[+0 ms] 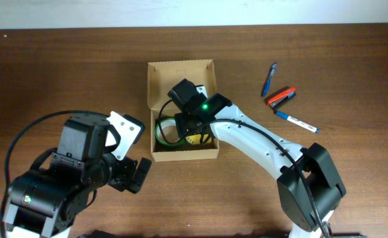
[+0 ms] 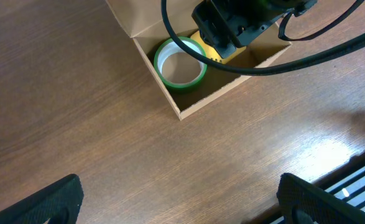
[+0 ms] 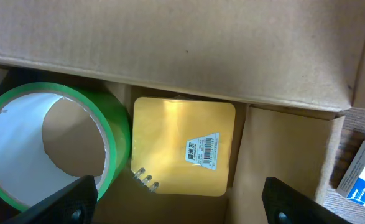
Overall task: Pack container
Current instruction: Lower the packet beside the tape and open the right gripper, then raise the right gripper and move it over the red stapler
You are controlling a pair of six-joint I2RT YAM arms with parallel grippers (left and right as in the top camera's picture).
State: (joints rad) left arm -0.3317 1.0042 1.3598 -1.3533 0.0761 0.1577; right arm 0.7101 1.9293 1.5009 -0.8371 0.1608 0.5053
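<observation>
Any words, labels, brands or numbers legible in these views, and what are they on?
Nothing can be read.
Barcode sticker on the yellow notepad in the cardboard box: print too small to read.
White packet outside the box: blue print, blurred.

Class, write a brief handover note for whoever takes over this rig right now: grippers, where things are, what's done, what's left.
Left gripper: open, empty, over bare table beside the container.
Right gripper: open, empty, over the open container, above the yellow notepad.
Done: green tape roll and yellow notepad lie in the container.
Left: blue pen, red marker and white pen lie on the table to the right; lid not closed.
</observation>
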